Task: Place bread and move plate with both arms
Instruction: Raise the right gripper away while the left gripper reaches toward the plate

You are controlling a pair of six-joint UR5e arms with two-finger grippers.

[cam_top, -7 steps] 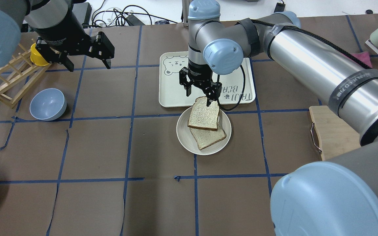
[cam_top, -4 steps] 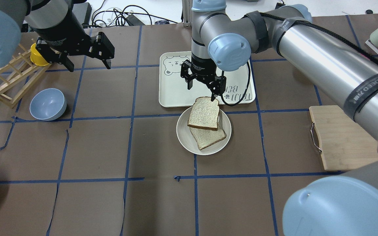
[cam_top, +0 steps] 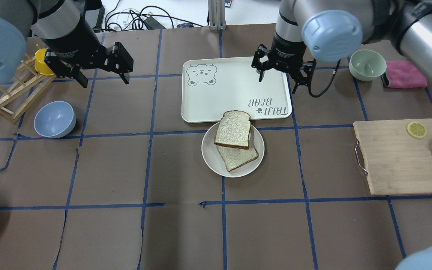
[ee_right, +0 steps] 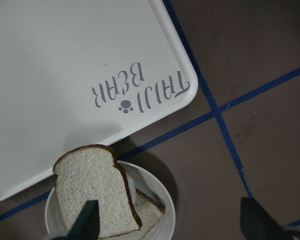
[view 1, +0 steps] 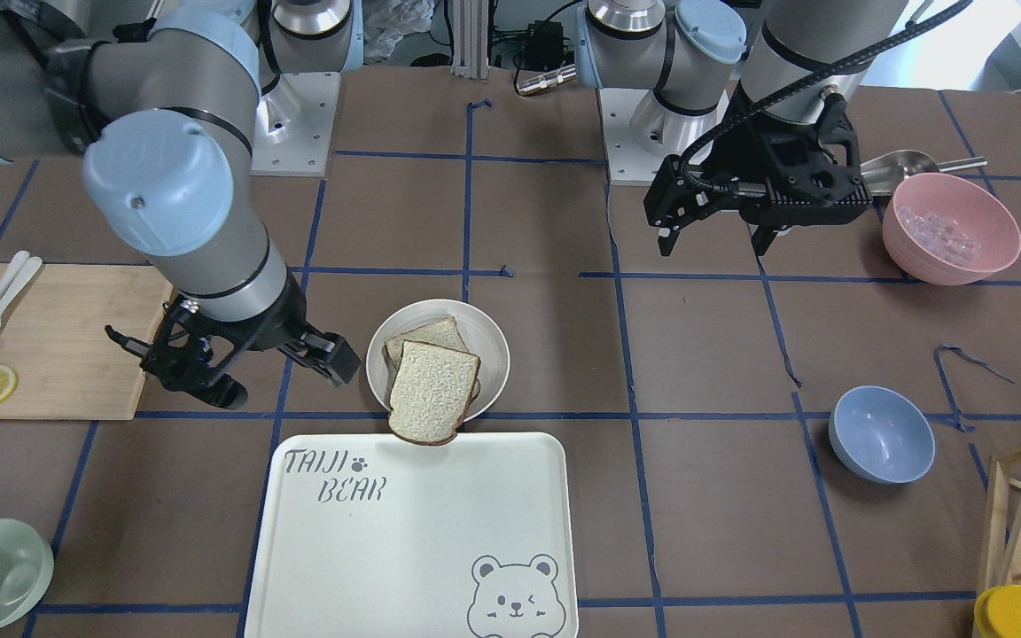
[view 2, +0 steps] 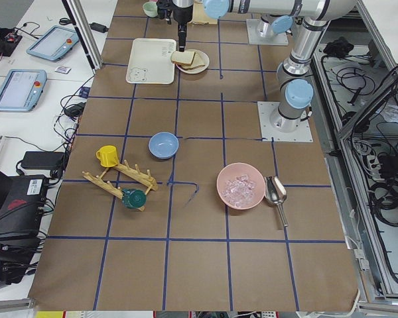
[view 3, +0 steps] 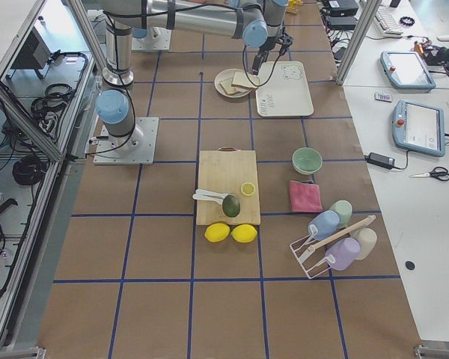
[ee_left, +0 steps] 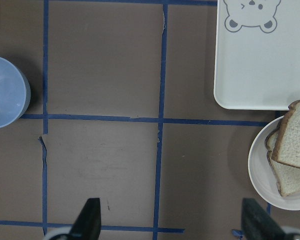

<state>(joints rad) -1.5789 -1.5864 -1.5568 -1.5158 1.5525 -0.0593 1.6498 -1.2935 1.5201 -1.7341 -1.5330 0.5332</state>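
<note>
Stacking on another slice (cam_top: 239, 157) makes the bread (cam_top: 233, 129) overhang the plate (cam_top: 209, 159); left gripper (cam_top: 104, 81), right gripper (cam_top: 278, 83) gape wide, empty.

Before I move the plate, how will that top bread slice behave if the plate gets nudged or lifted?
The top slice probably slides easily: it lies loose, askew on the lower slice, one crust end overhanging the plate rim toward the tray. It looks light and soft, so a tilt may well tip it off.

Bright even overhead light, soft shadows, sharp focus, no glare.
</note>
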